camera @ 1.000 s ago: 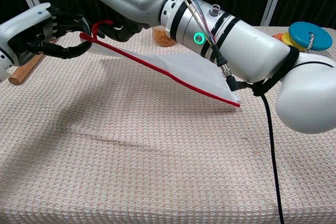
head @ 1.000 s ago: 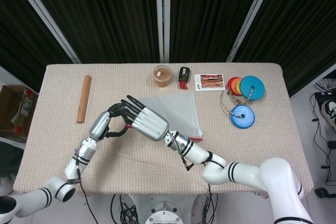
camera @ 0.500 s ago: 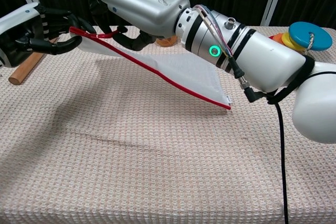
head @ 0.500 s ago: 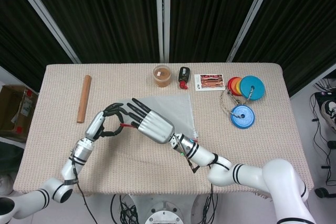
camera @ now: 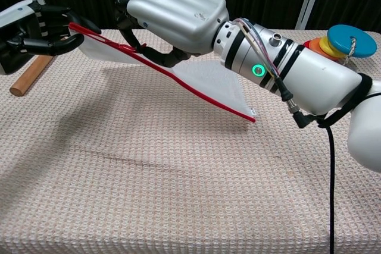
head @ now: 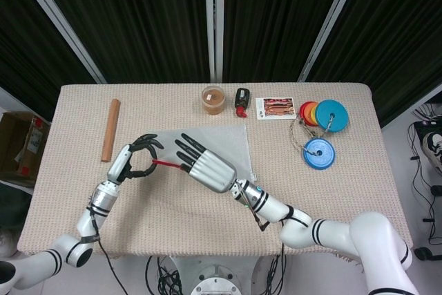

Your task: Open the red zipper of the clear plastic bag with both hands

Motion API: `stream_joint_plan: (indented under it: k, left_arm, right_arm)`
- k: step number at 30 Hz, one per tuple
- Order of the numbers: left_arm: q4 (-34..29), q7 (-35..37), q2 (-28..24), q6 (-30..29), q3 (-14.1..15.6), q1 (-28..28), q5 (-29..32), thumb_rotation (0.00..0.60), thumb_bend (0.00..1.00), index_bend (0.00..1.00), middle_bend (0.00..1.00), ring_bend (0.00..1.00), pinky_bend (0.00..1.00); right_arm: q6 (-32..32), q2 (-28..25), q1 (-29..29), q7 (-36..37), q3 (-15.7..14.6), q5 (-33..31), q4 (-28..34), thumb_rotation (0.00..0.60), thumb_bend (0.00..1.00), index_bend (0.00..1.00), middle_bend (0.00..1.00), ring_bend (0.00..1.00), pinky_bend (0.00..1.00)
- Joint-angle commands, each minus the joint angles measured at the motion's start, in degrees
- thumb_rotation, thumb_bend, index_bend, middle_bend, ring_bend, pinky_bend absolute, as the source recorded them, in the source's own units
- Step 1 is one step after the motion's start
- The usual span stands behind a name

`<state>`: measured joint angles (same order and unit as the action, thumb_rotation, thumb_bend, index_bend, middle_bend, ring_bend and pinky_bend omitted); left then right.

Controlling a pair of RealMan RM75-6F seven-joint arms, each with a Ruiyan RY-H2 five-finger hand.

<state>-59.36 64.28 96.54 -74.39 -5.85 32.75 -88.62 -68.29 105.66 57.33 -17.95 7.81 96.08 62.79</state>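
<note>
The clear plastic bag (camera: 209,80) hangs tilted above the table, its red zipper (camera: 202,93) running along the near edge from upper left down to the lower right corner. My left hand (camera: 33,28) pinches the zipper's left end. My right hand (camera: 172,13) curls its fingers around the zipper a short way to the right, apparently on the slider, which is hidden. In the head view, a short red stretch of zipper (head: 166,163) spans between the left hand (head: 132,158) and the right hand (head: 206,168), with the bag (head: 224,139) lying behind them.
A wooden stick (head: 110,139) lies at the left. Along the far edge stand a brown cup (head: 213,99), a black fob (head: 242,97) and a picture card (head: 275,108). Coloured discs (head: 321,114) and a blue disc (head: 319,153) on cord sit at the right.
The hands have drawn apart along the zipper: the left hand went left, the right hand slid right. The bag's low corner has shifted slightly left.
</note>
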Motion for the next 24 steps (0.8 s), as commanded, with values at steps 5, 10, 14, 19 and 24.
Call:
stream_joint_plan:
  k: [5,10,14,19,24]
  left_arm:
    - [-0.26,1.26,-0.56,0.26,-0.27,-0.24,0.6,0.6,0.49,0.76,0.37,0.17,0.14]
    - [-0.21,1.41,-0.76,0.59,-0.4,-0.34,0.96,0.6,0.49,0.76,0.37,0.17,0.14]
    - [0.06,1.16,-0.74,0.92,-0.61,-0.42,1.43,0.6,0.49,0.76,0.37,0.17,0.14]
    - [0.8,0.79,-0.57,1.76,-0.96,-0.53,2.34,0.6,0.49,0.76,0.37,0.17,0.14]
    - [1.7,0.41,-0.19,2.55,-1.26,-0.76,3.24,0.6,0.49,0.76,0.37,0.17,0.14]
  right_arm:
    - [-1.01,-1.22,-1.78,-0.58,-1.39,0.6,1.25,0.6,0.49,0.91,0.26,0.07,0.04]
    - [-2.46,-3.02,-4.07,-1.51,-3.22,1.46,2.97,0.6,0.49,0.92,0.26,0.07,0.04]
    - [-4.01,-4.94,-6.62,-2.25,-4.8,1.8,4.77,0.6,0.49,0.92,0.26,0.07,0.03]
    - [-6.65,-7.54,-10.69,-2.74,-7.43,2.47,6.87,0.6,0.49,0.92,0.26,0.07,0.03]
    - [-9.25,-10.3,-15.08,-2.91,-9.77,2.61,8.34,0.6,0.49,0.92,0.26,0.07,0.03]
